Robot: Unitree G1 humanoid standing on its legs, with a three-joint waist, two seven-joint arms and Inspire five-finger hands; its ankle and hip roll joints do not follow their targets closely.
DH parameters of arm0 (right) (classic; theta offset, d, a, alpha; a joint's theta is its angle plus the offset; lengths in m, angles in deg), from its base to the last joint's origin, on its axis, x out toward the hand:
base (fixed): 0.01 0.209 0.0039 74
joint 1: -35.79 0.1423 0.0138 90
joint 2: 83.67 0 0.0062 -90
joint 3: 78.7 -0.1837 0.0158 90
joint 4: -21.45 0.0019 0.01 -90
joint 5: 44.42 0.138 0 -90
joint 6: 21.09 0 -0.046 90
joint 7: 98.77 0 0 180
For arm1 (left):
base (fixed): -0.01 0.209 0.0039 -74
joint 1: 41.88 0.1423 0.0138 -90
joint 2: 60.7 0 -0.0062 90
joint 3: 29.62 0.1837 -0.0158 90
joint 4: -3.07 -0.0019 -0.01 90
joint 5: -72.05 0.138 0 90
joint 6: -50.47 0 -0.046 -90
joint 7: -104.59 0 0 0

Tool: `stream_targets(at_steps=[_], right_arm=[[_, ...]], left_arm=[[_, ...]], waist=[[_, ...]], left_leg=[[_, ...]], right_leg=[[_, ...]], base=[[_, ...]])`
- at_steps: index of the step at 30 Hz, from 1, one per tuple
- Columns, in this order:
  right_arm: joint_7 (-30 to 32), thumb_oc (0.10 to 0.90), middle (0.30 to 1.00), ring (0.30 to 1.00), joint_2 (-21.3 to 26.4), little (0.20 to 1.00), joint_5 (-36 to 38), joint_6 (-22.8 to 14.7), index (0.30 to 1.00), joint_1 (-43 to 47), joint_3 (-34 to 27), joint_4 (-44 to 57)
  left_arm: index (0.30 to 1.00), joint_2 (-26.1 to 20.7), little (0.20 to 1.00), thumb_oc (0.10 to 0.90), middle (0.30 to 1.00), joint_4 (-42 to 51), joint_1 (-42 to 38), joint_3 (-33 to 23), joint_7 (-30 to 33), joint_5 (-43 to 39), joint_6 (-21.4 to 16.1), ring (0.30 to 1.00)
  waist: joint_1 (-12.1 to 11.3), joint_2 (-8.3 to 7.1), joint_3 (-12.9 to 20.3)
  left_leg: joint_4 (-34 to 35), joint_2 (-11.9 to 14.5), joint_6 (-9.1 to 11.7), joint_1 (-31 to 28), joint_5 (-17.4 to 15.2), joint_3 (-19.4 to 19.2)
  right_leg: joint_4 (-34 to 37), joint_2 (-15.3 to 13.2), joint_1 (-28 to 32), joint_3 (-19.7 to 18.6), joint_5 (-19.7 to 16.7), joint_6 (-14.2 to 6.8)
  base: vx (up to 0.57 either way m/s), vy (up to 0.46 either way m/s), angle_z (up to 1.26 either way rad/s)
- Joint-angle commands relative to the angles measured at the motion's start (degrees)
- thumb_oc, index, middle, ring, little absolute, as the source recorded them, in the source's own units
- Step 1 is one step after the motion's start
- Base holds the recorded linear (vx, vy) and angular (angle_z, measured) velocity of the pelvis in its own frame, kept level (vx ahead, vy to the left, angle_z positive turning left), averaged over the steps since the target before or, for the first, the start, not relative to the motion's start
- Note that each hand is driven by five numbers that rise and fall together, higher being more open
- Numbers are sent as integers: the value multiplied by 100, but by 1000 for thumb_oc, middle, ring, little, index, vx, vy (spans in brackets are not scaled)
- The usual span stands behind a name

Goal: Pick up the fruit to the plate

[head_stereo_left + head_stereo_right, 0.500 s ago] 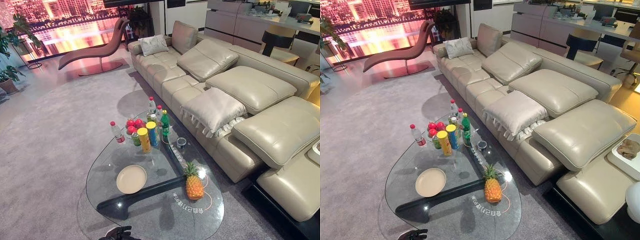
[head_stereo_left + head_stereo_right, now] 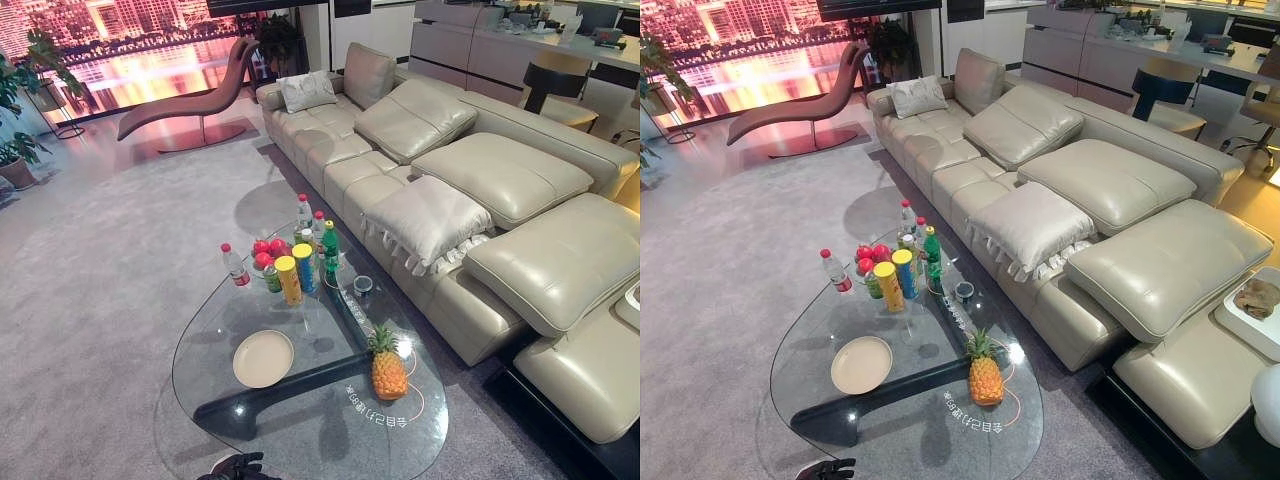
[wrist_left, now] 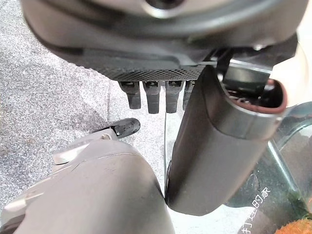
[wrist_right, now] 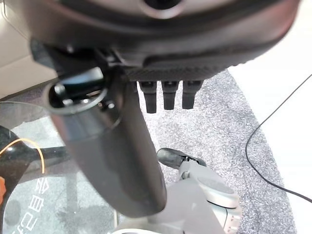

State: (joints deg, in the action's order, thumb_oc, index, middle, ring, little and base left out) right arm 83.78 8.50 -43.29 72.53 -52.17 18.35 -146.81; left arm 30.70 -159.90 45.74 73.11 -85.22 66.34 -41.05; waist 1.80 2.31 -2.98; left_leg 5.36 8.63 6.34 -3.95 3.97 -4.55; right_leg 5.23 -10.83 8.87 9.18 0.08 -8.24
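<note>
One pineapple [image 2: 387, 368] lies on its side on the glass table [image 2: 300, 432], ahead and to the right of my left hand [image 2: 235, 466]; the cream plate [image 2: 263, 358] lies ahead of that hand, nearer. Left hand and right hand [image 4: 170, 73]: fingers straight, holding nothing.

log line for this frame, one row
phase: pre-grasp | left hand: open, empty | right hand: open, empty | pineapple: lying on glass table, apart from plate | plate: empty

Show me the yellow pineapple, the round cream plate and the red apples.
yellow pineapple [image 2: 388, 378], left eye view, on its scaly body.
round cream plate [image 2: 263, 358], left eye view, on its bare middle.
red apples [image 2: 264, 260], left eye view, on the nearest apple.
</note>
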Motion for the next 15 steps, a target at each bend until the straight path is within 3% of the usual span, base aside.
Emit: stream_targets(at_steps=[1, 9, 15], right_arm=[[57, 800, 900, 900, 208, 900, -122, 50, 900, 605, 91, -287], [69, 800, 900, 900, 287, 900, -119, 149, 900, 573, 136, -99], [156, 800, 900, 900, 403, 900, -41, 183, 900, 743, 191, -2]], left_arm=[[900, -314, 900, 800, 900, -119, -581, 82, -67, 101, -27, 900], [900, -391, 900, 800, 900, -3, -522, 61, 70, -119, 57, 900], [900, -506, 900, 800, 900, 118, -657, 21, 174, -484, -37, 900]], waist=[[-172, -83, -272], [-167, -56, -519], [-126, 42, -1157]], left_leg=[[-36, 286, 73, -353, -202, -219], [-36, 266, 78, -122, -117, -202], [-36, 129, 61, 446, 29, -106]], right_leg=[[-72, -453, -25, 275, -314, -173], [-23, -468, -270, 203, -434, -184], [-23, -516, -892, 53, -640, -183]], base=[[0, 0, 0], [23, -8, 0], [-90, 10, -1]])
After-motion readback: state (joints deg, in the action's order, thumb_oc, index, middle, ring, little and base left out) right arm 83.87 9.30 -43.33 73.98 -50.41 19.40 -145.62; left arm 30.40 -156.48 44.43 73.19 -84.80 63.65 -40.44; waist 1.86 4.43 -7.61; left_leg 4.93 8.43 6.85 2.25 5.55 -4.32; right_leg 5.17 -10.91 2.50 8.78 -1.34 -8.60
